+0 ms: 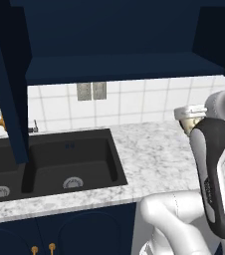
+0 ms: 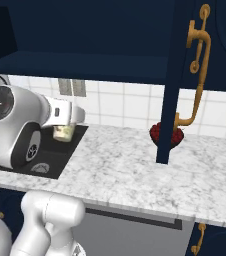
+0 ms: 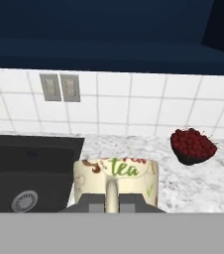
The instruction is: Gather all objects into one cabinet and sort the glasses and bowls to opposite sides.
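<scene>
My gripper (image 3: pixel 112 199) is shut on the loop handle of the cream mug (image 3: pixel 116 174), which is printed with "tea" and hangs above the counter beside the sink. The same mug (image 2: pixel 63 132) hangs under the white hand (image 2: pixel 65 114) in the right base view and shows as a cream patch (image 1: pixel 189 125) beside the forearm in the left base view. The dark bowl with red (image 3: pixel 193 146) sits on the marble counter at the right, partly behind the open door's edge (image 2: pixel 160 133). Overhead, the navy cabinet's shelf (image 1: pixel 119 67) (image 2: pixel 85 62) stands open.
A black double sink (image 1: pixel 64 162) (image 3: pixel 27 173) lies left of the mug. The open navy cabinet door (image 2: pixel 177 75) with a gold handle (image 2: pixel 199 65) hangs down over the counter at the right; another door edge (image 1: pixel 10 89) hangs over the sink. A tiled wall with outlets (image 3: pixel 59 87) stands behind.
</scene>
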Available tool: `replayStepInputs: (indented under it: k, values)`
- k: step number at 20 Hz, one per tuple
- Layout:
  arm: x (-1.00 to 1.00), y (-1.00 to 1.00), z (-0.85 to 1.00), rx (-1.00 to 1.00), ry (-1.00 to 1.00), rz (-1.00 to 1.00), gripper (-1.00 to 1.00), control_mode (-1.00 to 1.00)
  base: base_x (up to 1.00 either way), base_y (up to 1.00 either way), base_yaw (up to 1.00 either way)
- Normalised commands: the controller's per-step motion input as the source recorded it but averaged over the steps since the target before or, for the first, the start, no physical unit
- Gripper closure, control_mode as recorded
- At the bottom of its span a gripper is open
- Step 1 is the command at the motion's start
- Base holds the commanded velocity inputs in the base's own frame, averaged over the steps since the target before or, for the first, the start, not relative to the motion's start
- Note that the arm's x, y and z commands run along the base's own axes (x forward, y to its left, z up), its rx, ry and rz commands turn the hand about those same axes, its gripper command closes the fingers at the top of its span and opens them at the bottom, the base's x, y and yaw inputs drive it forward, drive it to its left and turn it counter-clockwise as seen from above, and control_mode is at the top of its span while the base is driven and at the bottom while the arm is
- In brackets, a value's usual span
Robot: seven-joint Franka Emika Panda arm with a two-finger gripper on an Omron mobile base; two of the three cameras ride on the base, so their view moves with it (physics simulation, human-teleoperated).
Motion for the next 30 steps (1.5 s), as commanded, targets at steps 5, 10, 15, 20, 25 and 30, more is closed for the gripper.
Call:
replayStepInputs:
  k: [5,10,15,20,25,30]
  values:
    - [-0.15,0.00,-0.03,0.01,0.04,-0.16,1.00,-1.00,0.00,0.00,0.00]
    - [-0.01,-0.05,-0.05,0.01,0.01,-0.06,1.00,-1.00,0.00,0.00,0.00]
    - [-0.03,-0.02,-0.10,0.00,0.00,0.00,1.00,1.00,-0.19,-0.01,0.00]
    - [0.00,0.00,0.00,0.00,0.00,0.00,1.00,1.00,-0.96,-0.03,0.00]
    - [0.00,0.00,0.00,0.00,0.00,0.00,1.00,1.00,-0.78,0.00,-0.20]
    - [0.00,0.00,0.00,0.00,0.00,0.00,1.00,1.00,-0.59,0.00,-0.68]
